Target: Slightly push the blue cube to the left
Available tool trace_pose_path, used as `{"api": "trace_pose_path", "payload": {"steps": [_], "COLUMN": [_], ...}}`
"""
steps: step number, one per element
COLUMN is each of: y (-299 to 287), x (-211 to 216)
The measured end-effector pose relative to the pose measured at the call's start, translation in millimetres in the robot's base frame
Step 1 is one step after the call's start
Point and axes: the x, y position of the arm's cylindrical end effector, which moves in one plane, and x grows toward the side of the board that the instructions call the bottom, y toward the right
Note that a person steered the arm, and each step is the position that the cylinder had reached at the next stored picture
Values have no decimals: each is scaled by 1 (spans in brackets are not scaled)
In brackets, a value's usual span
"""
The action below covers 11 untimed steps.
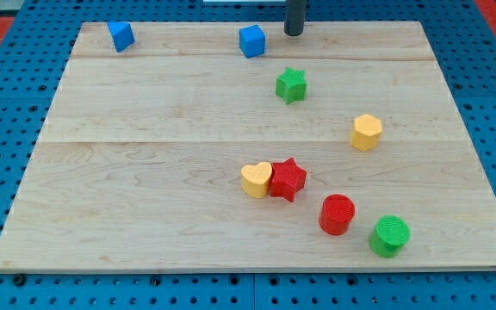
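A blue cube sits near the view's top edge of the wooden board, a little left of centre. My tip is just to the right of it, with a small gap between them. A second blue block lies at the view's top left.
A green star lies below and right of the cube. A yellow hexagon is at the right. A yellow heart touches a red star near the centre. A red cylinder and a green cylinder are at the lower right.
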Motion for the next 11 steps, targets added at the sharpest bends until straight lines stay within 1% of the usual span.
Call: {"api": "trace_pose_path", "payload": {"steps": [2, 3, 4, 5, 6, 9, 10, 11], "y": [63, 18, -40, -60, -46, -44, -48, -82], "x": [9, 44, 43, 32, 45, 45, 81, 102]}}
